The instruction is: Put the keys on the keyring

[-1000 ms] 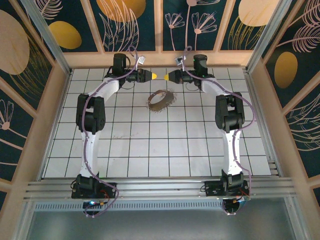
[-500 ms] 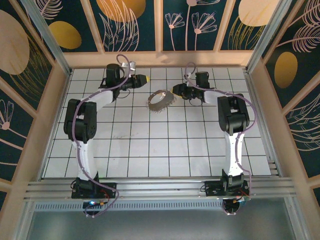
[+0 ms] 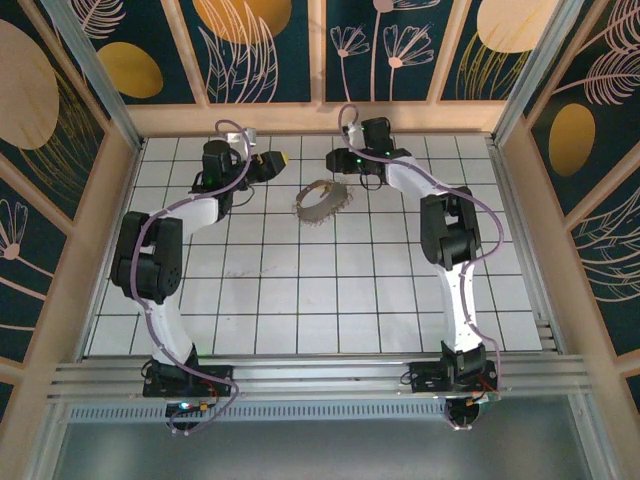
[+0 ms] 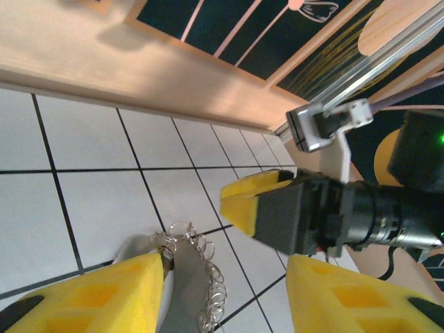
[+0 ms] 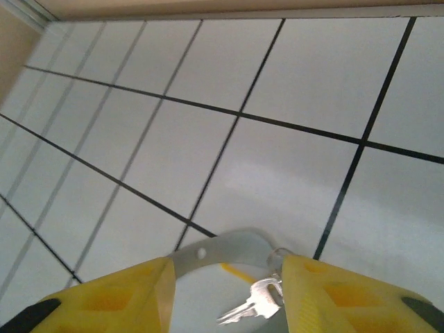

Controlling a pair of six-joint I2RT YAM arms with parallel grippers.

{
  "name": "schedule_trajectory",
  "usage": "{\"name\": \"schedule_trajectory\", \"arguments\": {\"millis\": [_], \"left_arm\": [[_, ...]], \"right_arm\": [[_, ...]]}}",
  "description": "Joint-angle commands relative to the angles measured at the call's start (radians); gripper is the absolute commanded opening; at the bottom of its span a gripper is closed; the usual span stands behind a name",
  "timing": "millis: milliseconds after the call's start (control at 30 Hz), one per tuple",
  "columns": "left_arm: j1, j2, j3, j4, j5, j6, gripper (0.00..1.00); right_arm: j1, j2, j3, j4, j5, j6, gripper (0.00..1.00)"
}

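The keyring point(image 3: 320, 200) is a grey band loop fringed with small metal rings, lying on the white tiles near the back. In the right wrist view its band point(image 5: 222, 248) curves between my fingers. A small silver key point(image 5: 258, 305) and a yellow strip lie just inside it, the key's head by a ring next to my right-hand finger point(image 5: 347, 295). My right gripper point(image 5: 225, 270) point(image 3: 338, 162) is open above them, holding nothing. My left gripper point(image 4: 225, 270) point(image 3: 278, 159) is open too. The ring-fringed band point(image 4: 184, 277) sits beside its left finger point(image 4: 90, 298), and the right gripper point(image 4: 277, 208) is opposite.
The wooden back wall point(image 3: 320, 118) runs close behind both grippers. Aluminium rails point(image 3: 515, 90) line the sides. White tiled floor point(image 3: 320, 290) stretches from the keyring toward the arm bases.
The two grippers met tip to tip behind the keyring and have drawn apart. The left one moved left. The right one dipped toward the keyring, and its jaws now stand apart.
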Motion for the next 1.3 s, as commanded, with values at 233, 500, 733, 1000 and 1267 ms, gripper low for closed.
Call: {"name": "schedule_trajectory", "arguments": {"millis": [233,500,733,1000,1267], "left_arm": [[0.047,-0.020,0.038,0.017,0.016,-0.023,0.51],[0.054,-0.010,0.035,0.020,0.028,-0.026,0.51],[0.056,0.003,0.045,0.028,0.046,-0.033,0.52],[0.057,0.019,0.047,0.035,0.070,-0.038,0.52],[0.057,0.029,0.056,0.048,0.079,-0.052,0.52]], "right_arm": [[0.026,0.119,0.102,-0.113,0.131,-0.226,0.45],[0.046,0.161,0.174,-0.153,0.129,-0.283,0.45],[0.067,0.168,0.182,-0.175,0.175,-0.339,0.45],[0.083,0.176,0.187,-0.207,0.220,-0.422,0.45],[0.088,0.192,0.202,-0.221,0.215,-0.444,0.44]]}}
